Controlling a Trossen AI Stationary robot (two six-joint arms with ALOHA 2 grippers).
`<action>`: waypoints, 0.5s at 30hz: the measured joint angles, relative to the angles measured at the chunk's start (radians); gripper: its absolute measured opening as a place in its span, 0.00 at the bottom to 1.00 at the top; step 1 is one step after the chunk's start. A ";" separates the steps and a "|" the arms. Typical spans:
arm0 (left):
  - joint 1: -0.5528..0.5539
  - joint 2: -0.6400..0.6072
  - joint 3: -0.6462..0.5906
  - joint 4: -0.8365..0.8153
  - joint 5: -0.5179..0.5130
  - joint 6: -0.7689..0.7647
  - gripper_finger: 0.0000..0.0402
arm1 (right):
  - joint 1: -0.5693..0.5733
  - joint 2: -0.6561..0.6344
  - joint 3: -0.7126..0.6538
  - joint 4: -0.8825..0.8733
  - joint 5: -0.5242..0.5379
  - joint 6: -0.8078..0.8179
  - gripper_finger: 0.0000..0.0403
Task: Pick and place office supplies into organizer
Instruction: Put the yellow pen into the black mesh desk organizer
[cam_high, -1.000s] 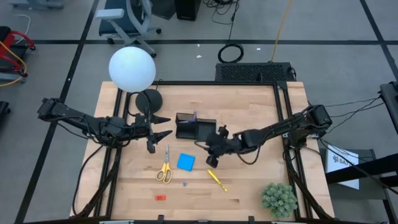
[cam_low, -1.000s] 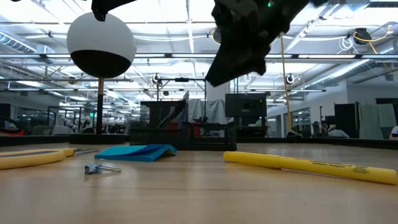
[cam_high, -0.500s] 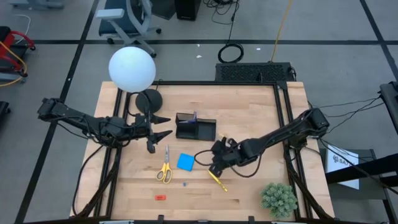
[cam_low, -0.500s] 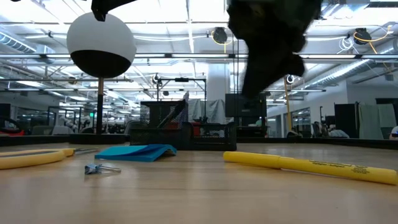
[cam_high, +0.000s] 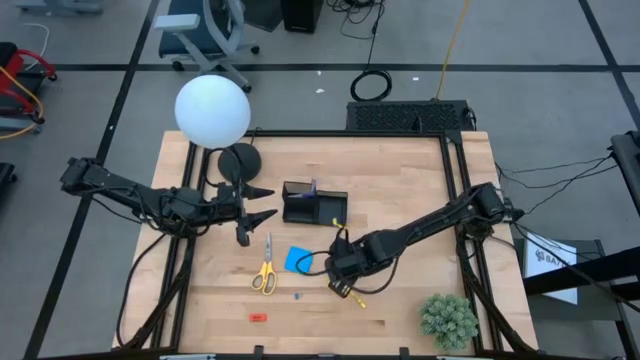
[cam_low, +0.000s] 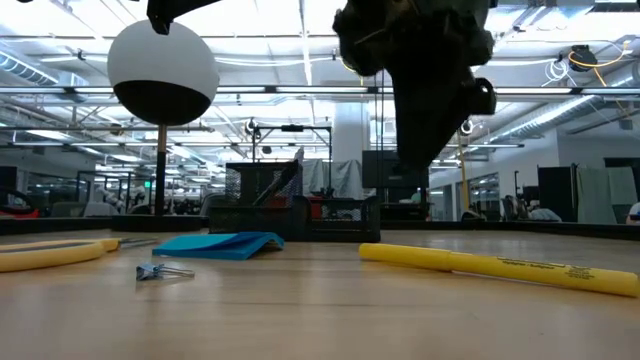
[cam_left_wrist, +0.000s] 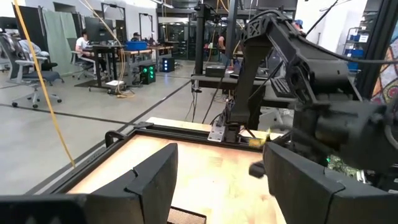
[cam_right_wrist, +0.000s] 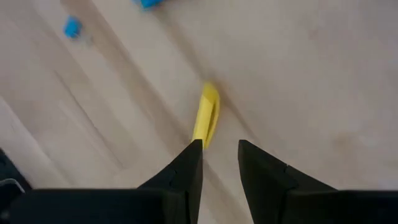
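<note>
Our right claw (cam_high: 344, 287) has swung away from the organizer (cam_high: 314, 205), where it hung a second ago, out across the bench (cam_high: 400, 180) and down to the yellow pen (cam_high: 352, 293). Half a second ago we were near the pen's upper end; now we sit right over it, and the arm has stretched lower and further left, covering most of the pen from above.

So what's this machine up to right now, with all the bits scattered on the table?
It is sorting office supplies into the small black organizer. The right arm's end effector hangs over the yellow pen, fingers apart and pointing down at it, nothing gripped yet. The left end effector waits open beside the organizer. The yellow-handled scissors, blue pad and red piece lie loose on the table.
</note>
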 joint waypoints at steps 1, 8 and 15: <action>0.000 0.000 0.000 0.001 0.000 0.000 0.61 | 0.000 0.015 0.010 -0.005 -0.021 0.000 0.23; 0.000 0.000 0.000 0.001 0.000 0.001 0.61 | 0.004 0.091 0.075 -0.039 -0.053 0.004 0.23; 0.000 0.000 0.000 0.000 0.000 0.000 0.61 | 0.003 0.121 0.086 -0.054 -0.061 0.028 0.23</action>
